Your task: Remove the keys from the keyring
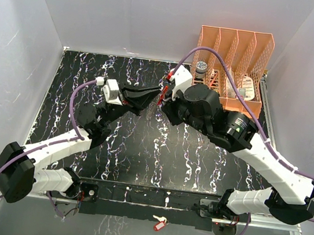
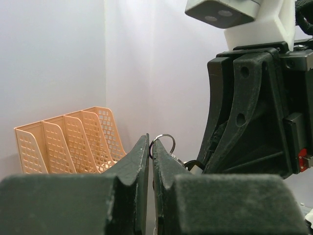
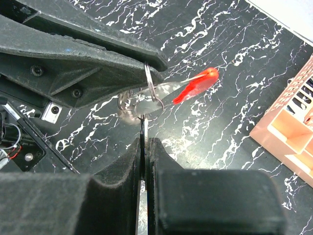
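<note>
Both grippers meet above the middle of the black marbled table (image 1: 140, 150). My left gripper (image 1: 154, 98) is shut on the keyring's wire loop (image 2: 165, 140), which pokes up between its fingertips in the left wrist view (image 2: 150, 143). In the right wrist view the loop (image 3: 148, 83) hangs from the left fingers (image 3: 98, 58), with the bright red piece (image 3: 196, 84) fanned out to the right and the silvery keys (image 3: 142, 105) bunched under it. My right gripper (image 3: 145, 143) is shut on one thin key blade (image 3: 145, 128), edge-on between its jaws. The red piece also shows in the top view (image 1: 164, 89).
An orange file rack (image 1: 235, 61) stands at the back right, also seen in the left wrist view (image 2: 68, 142) and the right wrist view (image 3: 293, 122). A lone pale key with a small red tag (image 1: 158, 223) lies at the near edge between the arm bases. White walls enclose the table.
</note>
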### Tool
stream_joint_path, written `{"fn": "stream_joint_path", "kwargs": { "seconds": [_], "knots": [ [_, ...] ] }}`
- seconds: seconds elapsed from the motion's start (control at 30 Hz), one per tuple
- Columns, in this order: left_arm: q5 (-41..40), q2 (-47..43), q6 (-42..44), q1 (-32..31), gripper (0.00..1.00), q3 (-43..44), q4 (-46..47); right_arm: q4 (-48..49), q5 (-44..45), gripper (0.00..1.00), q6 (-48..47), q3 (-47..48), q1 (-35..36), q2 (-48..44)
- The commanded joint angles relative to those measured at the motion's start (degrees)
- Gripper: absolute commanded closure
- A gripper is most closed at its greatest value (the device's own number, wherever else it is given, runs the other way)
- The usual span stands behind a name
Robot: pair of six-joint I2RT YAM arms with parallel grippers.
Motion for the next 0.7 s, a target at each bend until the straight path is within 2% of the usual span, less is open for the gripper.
{"fn": "stream_joint_path", "kwargs": {
  "seconds": [0.0,0.2,0.67],
  "knots": [
    [-2.48,-0.72,-1.63,0.02,1.00,-0.67,8.87,3.04,-0.70,1.00,0.54,-0.13,0.52,-2.13],
    [-5.84,-0.15,-2.23,0.02,1.00,-2.00,11.29,3.64,-1.44,1.00,0.51,-0.33,0.52,-1.97],
    [-14.12,1.35,3.04,-0.48,1.00,-1.87,8.77,4.81,-3.19,1.00,0.82,-0.03,0.52,-1.28]
  ]
}}
